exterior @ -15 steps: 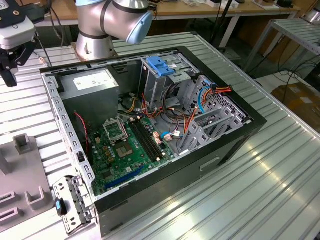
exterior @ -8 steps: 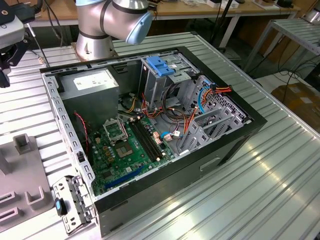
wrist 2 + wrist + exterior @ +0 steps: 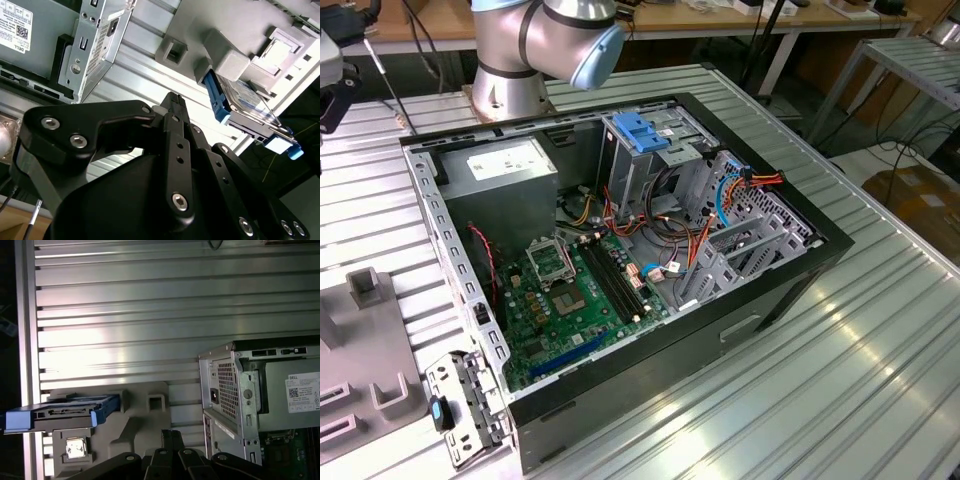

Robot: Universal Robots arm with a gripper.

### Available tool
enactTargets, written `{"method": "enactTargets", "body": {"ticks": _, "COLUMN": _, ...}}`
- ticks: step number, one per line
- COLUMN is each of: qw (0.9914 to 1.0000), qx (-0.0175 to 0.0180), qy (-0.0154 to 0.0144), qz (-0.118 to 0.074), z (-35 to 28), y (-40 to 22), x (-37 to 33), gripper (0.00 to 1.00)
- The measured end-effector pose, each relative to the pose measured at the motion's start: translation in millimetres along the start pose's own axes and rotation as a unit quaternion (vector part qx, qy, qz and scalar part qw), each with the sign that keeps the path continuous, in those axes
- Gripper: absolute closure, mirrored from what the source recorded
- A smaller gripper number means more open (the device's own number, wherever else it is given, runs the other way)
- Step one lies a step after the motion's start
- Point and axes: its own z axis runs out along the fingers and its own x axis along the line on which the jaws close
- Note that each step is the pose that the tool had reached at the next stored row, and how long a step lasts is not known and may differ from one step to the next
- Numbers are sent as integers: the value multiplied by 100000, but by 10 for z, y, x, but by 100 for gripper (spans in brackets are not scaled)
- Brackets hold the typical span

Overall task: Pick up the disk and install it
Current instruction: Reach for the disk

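The disk (image 3: 247,102) is a silver drive with bright blue side rails, resting edge-on in a grey fixture (image 3: 235,60) on the ribbed metal table. In the first wrist view the disk (image 3: 62,412) lies on the same fixture (image 3: 145,410). My black gripper (image 3: 172,98) hangs above the table, a short way from the disk and not touching it. Its fingers meet at the tips (image 3: 170,434) with nothing between them. The open computer case (image 3: 620,250) lies on its side in the exterior view.
Inside the case are a green motherboard (image 3: 570,290), a grey power-supply box (image 3: 510,165) and a drive cage under a blue latch plate (image 3: 638,130). The arm's base (image 3: 510,80) stands behind the case. A grey fixture (image 3: 365,330) is at the exterior view's left.
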Motion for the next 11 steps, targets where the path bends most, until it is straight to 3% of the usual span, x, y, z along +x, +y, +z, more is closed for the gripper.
{"method": "enactTargets", "body": {"ticks": 11, "qw": 100000, "qx": -1, "qy": -1, "qz": -3, "z": -4, "y": 9, "x": 175, "gripper": 89}}
